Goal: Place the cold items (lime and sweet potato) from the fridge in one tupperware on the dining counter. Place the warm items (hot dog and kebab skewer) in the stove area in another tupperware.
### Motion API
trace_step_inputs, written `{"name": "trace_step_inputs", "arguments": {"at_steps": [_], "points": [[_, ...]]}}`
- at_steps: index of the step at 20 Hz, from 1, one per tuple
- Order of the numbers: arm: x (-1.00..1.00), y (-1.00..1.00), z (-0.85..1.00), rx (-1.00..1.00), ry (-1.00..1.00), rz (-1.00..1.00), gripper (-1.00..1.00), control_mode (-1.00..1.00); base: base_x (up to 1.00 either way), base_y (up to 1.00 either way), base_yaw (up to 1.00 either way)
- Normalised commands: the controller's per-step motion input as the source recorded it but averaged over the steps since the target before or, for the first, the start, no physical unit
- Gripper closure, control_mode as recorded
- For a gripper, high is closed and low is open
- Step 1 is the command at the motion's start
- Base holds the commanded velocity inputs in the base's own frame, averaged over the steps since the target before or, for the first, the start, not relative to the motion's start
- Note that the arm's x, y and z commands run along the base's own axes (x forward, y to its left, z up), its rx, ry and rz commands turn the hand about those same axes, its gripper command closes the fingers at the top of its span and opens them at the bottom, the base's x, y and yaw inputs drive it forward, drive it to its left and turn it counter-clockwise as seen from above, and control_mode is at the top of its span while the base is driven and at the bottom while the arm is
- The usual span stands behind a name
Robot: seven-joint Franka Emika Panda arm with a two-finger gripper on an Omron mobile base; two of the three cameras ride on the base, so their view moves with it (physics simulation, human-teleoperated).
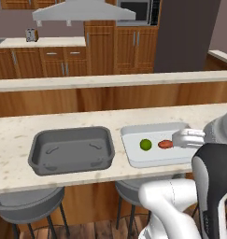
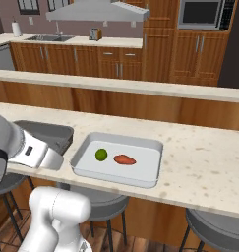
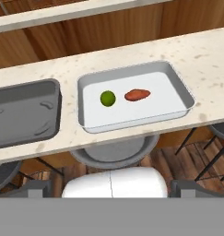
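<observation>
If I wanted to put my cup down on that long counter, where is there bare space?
The widest bare stretch of the counter runs to the right of the white tupperware, which holds the lime and sweet potato. The dark tupperware has nothing in it. The strip between the two containers is narrow.

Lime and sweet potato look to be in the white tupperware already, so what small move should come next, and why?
Probably lift the open gripper up and away from the counter. The lime and sweet potato both lie inside the white tupperware, nothing is held, and the grey tupperware has no food in it. The cold half looks done, so next comes the stove area.
</observation>
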Motion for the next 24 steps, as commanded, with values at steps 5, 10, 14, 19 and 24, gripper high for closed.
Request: {"name": "trace_step_inputs", "arguments": {"at_steps": [5, 10, 14, 19, 24], "points": [[-0.48, 0.28, 0.0, 0.0, 0.0, 0.0, -1.0, -1.0, 0.0, 0.0, 0.0], [0.0, 0.0, 0.0, 0.0, 0.0, 0.0, -1.0, 1.0, -0.53, 0.89, 0.03], [0.0, 0.0, 0.0, 0.0, 0.0, 0.0, -1.0, 1.0, -0.29, 1.0, 0.0], [0.0, 0.0, 0.0, 0.0, 0.0, 0.0, -1.0, 1.0, 0.0, 1.0, -0.01], [0.0, 0.0, 0.0, 0.0, 0.0, 0.0, -1.0, 1.0, 0.07, 1.0, -0.06]]}}
